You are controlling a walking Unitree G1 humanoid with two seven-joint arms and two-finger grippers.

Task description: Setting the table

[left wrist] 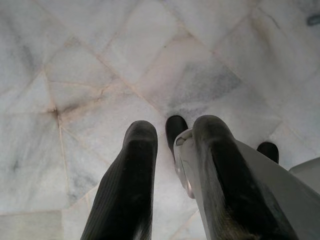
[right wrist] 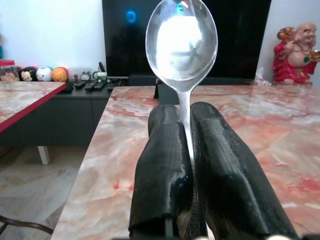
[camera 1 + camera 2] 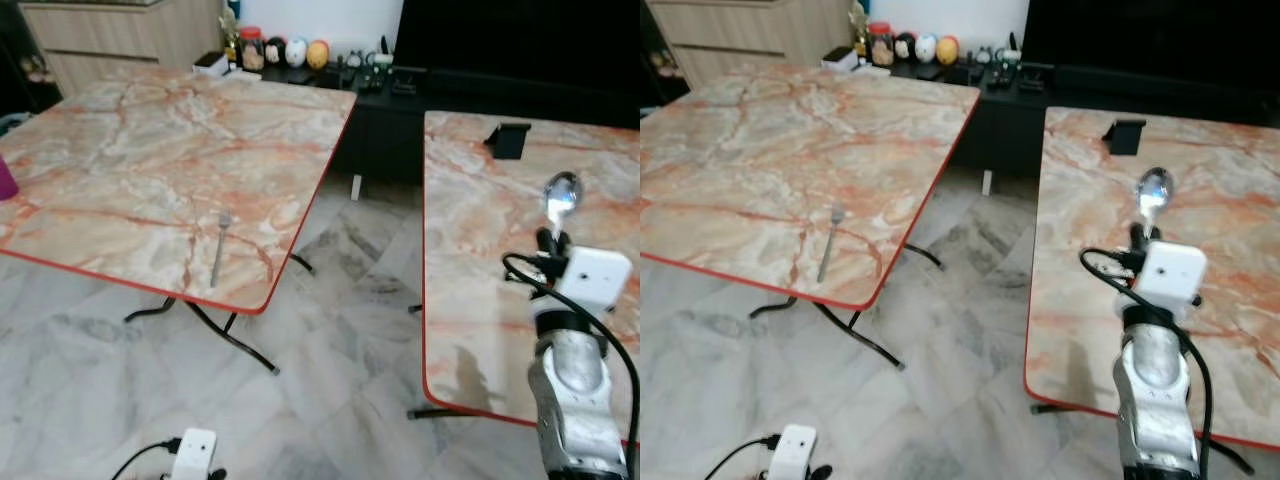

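A silver spoon (image 2: pixel 181 40) stands upright, bowl up, with my right gripper (image 2: pixel 186 112) shut on its handle. In the left eye view that gripper (image 3: pixel 553 238) holds the spoon (image 3: pixel 561 195) over the right marble table (image 3: pixel 470 300), near its front left part. A silver fork (image 3: pixel 219 246) lies on the left marble table (image 3: pixel 150 150), close to its front right corner, far from the gripper. My left arm hangs low by the floor; its gripper (image 1: pixel 172 131) is open with nothing between the fingers (image 1: pixel 135 175), above pale floor tiles.
A gap of tiled floor (image 3: pixel 360 260) separates the two tables. A small black stand (image 3: pixel 508 140) sits at the back of the right table. A purple object (image 3: pixel 5 180) is at the left table's left edge. A dark cabinet (image 3: pixel 380 110) with small figures lies behind.
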